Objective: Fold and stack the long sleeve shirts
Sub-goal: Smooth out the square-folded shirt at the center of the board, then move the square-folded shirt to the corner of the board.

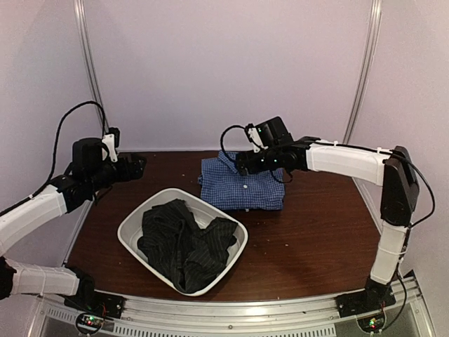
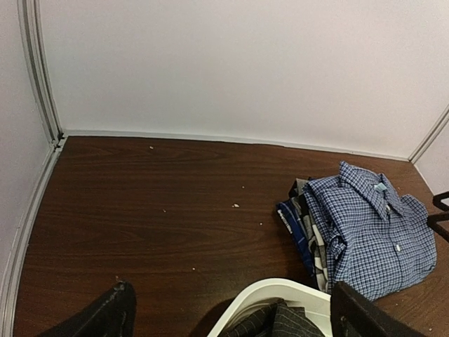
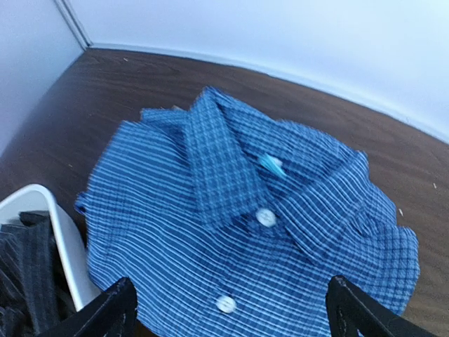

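1. Right pincer (image 1: 242,163): we're seeing its fingers (image 3: 105,316) standing spread wide, with nothing pinched between them.
2. It's hanging over the collar (image 3: 217,154) end of the blue-check shirt (image 1: 242,186). It's not touching the cloth.
3. The blue-check shirt is lying folded on the tabletop (image 1: 316,239), at the far middle. The buttoned front is facing up and the collar is pointing toward the back wall (image 1: 231,70).
4. In the left wrist view we're seeing edges of more folded cloth layers (image 2: 295,217) sticking out under that shirt's left side. We're not making out what they are.
5. Left pincer (image 1: 137,165): it's also standing spread wide and holding nothing. It's hovering over the far-left part of the tabletop, well apart from both shirts.
6. The black pinstripe shirt (image 1: 186,246) is sitting crumpled and unfolded in the white tub (image 1: 130,235), filling most of it.
7. The tub is standing on the tabletop at the near left, just beside the blue-check shirt's near-left corner. It's sitting between the two arms.
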`<action>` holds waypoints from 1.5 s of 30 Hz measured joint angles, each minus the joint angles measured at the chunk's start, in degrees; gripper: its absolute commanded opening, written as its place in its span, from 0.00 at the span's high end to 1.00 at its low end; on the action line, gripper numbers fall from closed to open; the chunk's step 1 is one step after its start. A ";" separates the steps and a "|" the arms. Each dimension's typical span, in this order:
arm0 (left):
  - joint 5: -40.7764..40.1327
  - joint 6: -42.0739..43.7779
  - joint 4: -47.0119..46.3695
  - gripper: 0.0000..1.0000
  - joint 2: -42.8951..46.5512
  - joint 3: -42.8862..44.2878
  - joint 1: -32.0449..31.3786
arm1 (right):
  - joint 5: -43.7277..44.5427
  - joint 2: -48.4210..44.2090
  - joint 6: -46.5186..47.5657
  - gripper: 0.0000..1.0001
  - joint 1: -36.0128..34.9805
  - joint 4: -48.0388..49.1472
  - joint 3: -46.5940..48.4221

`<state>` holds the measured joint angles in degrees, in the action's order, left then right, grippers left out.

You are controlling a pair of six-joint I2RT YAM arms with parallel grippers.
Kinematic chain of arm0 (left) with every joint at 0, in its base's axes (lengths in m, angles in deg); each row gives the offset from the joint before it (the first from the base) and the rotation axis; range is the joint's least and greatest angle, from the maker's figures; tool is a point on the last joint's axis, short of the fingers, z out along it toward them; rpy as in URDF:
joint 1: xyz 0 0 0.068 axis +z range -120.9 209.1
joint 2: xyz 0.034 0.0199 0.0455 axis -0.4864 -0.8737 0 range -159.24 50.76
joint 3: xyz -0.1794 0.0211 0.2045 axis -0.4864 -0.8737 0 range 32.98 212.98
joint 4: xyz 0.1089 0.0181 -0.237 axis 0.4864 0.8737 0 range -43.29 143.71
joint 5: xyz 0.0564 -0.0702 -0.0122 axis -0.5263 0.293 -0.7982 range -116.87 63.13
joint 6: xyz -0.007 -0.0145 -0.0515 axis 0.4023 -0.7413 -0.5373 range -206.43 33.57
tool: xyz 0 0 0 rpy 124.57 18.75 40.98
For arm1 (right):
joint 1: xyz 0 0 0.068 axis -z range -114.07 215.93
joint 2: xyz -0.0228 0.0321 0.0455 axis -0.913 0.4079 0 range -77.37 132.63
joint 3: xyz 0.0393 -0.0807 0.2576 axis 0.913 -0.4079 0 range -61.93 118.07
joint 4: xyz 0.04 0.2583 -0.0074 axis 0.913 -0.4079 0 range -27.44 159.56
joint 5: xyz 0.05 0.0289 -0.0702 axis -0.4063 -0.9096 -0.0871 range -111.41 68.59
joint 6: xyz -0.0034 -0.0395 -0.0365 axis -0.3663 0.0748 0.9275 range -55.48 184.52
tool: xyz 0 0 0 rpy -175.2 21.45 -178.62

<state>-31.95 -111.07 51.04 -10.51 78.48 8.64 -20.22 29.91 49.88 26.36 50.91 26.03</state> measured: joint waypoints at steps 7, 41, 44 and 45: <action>0.00 -0.37 -0.02 0.02 0.00 -0.11 0.00 | 4.70 14.75 1.81 0.00 -6.62 -1.73 18.80; -0.09 -0.42 -0.39 0.02 2.19 -1.22 -0.22 | 15.10 10.84 2.56 0.01 18.16 -1.11 -5.57; -0.17 -0.42 -0.33 0.02 2.14 -1.25 -0.39 | 16.20 10.56 4.28 0.01 20.76 -1.81 -5.92; -0.24 -0.42 -0.20 0.02 2.10 -1.25 -0.57 | 16.52 10.36 4.83 0.01 21.31 -2.14 -5.99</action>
<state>-32.19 -111.48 50.85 -8.42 77.23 8.07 -3.69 40.27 54.71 47.67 48.76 20.04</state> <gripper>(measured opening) 0.976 0.989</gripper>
